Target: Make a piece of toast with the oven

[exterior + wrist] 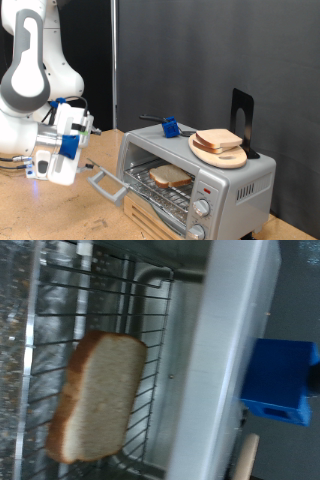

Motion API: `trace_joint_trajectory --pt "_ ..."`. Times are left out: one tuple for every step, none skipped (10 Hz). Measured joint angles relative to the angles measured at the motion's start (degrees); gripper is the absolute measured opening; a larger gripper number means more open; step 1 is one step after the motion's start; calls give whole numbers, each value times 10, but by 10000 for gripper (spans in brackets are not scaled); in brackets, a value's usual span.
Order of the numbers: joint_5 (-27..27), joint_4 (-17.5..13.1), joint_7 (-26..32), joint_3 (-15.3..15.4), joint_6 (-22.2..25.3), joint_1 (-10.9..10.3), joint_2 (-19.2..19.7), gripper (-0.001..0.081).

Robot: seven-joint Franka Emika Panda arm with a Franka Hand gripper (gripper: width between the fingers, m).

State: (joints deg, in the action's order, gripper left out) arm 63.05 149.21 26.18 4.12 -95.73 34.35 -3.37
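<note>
Toast (98,395) on oven (240,185) rack

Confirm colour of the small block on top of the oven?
Blue. The block sits on the oven roof beside the round board; the wrist view shows it best.

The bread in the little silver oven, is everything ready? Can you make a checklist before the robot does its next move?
1. Pale slice of bread with tan crust lying on the wire rack inside the silver-grey toaster oven: ok.
2. Slice flat, not hanging over the rack's front edge: ok in the wrist view.
3. Glass-windowed oven door shut: not ok, it hangs open.
4. Gripper clear of the oven: ok, it sits at the exterior view's left, beside the open door.
5. Gripper empty: ok.
6. Second slice on the round light wooden board on top of the oven: ok.
</note>
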Motion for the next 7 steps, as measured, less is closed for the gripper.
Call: trace_joint_trajectory --pt "6 7 -8 4 5 -1 -17 800" --pt "12 15 -15 10 7 -3 -33 800" --pt "21 22 -20 15 7 -5 -48 800" --pt "32 30 -26 22 7 -8 -62 800" --pt "43 36 -32 29 8 -11 -75 800" --pt "54 43 -38 36 8 -17 -88 800" --pt "64 50 -44 44 8 -21 -100 800"
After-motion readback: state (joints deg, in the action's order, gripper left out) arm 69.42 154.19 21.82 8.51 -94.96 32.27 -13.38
